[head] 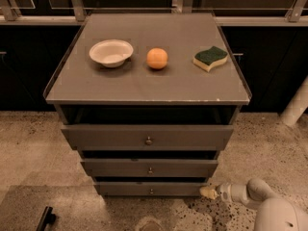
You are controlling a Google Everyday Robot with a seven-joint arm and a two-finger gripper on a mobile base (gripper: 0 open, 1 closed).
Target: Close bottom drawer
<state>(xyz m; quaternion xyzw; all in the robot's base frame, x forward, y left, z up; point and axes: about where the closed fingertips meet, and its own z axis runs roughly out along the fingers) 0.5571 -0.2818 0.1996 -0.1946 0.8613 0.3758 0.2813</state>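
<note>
Grey-brown three-drawer cabinet, its slim, flat-fronted bottom drawer seemingly not fully home, and the pale-tipped gripper low at that drawer's right end.

The lowest, narrowest front sits near the speckled floor, with a tiny round knob at its centre. The gripper is at or just beside the front's right corner; whether it is open or closed cannot be told. A push this far off-centre could skew the drawer and jam it, or the tip could slip past the corner, leaving the drawer ajar.
</note>
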